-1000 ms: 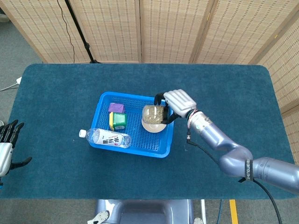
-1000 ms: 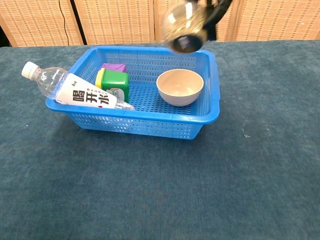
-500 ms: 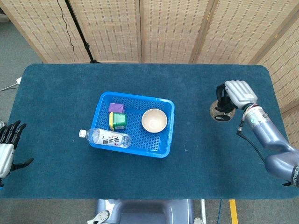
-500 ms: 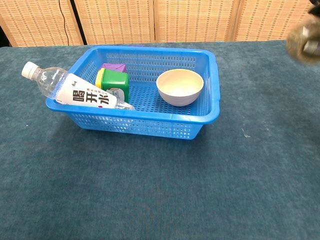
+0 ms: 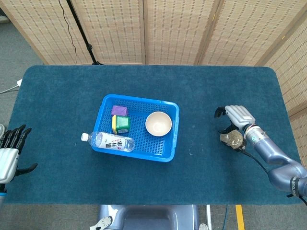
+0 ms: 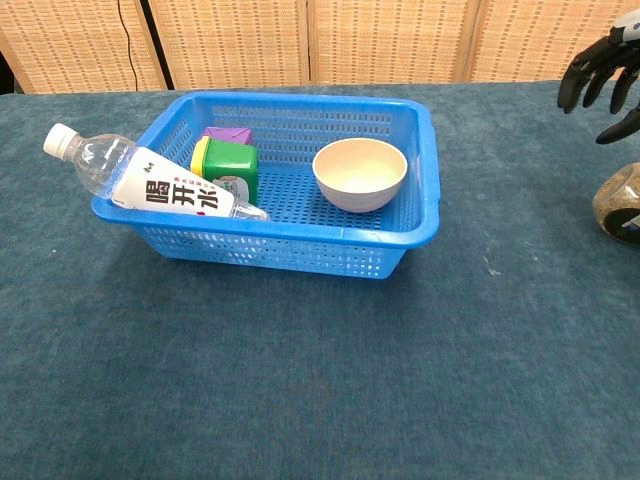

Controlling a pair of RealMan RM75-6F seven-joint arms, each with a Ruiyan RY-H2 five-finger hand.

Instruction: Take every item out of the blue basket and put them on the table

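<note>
while the left hand (image 5: 10, 152) idles spread, the right hand (image 5: 233, 119) hovers with fingers apart above the round clear grain-filled jar (image 6: 620, 201).

1. The blue basket (image 6: 420, 225) looks like moulded plastic, its walls and floor an open lattice with a mild sheen.
2. The water bottle (image 6: 150, 183) is clear, glossy plastic with a white cap and a white printed label wrapped round it.
3. The bowl (image 6: 360, 172) at the basket's 3 o'clock side is cream and matt, smooth inside.
4. The green tub looks like glossy plastic and the purple carton (image 6: 228, 134) like printed card with a slight gloss.
5. The table (image 6: 300, 380) is covered in dark teal cloth, matt and finely napped.
6. The jar (image 6: 622, 204) is transparent and shiny, showing grainy brownish contents.
7. The right hand (image 5: 233, 118) has a pale smooth shell and black fingers (image 6: 585, 75).
8. The screens (image 5: 168, 28) are woven cane in pale wood frames.
</note>
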